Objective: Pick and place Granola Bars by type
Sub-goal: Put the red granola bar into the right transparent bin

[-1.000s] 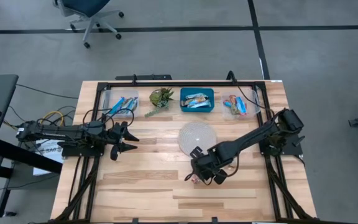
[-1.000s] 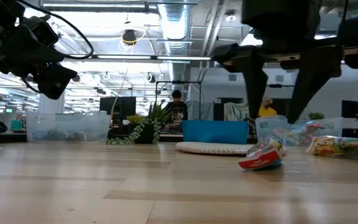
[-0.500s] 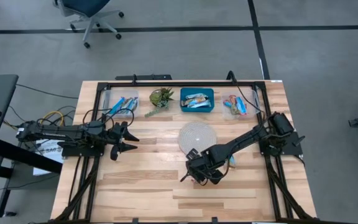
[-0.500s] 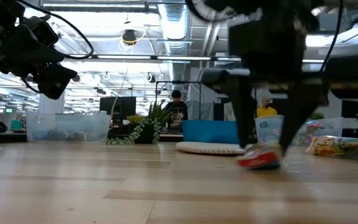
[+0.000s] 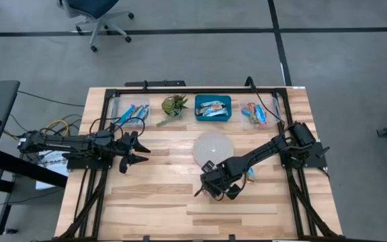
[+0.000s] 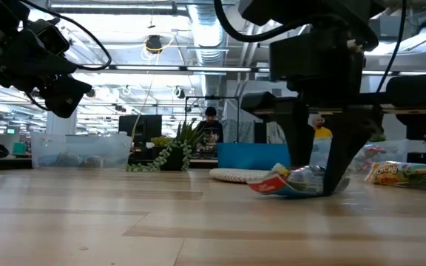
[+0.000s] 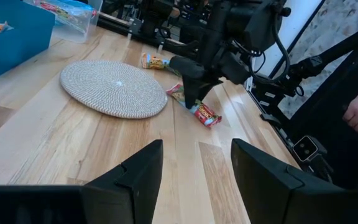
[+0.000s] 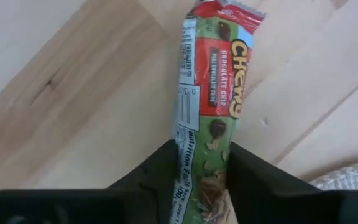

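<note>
**Pinching a red bar off the counter**

Closing on a red chocolate-chip granola bar (image 8: 209,118), the right hand (image 6: 316,185) is down at the counter (image 5: 153,202) beside the woven mat (image 5: 213,148), fingers closing around the middle while the bar lies flat. The left hand (image 5: 134,152) hovers open, empty. Next: lift and carry it to the clear bin (image 5: 255,115) of matching bars.

The right hand (image 5: 215,190) covers the red-wrapped bar (image 8: 211,93) from above, its middle tucked between the fingers (image 8: 253,171), while the bin (image 5: 213,107) contents are too small to read.
</note>
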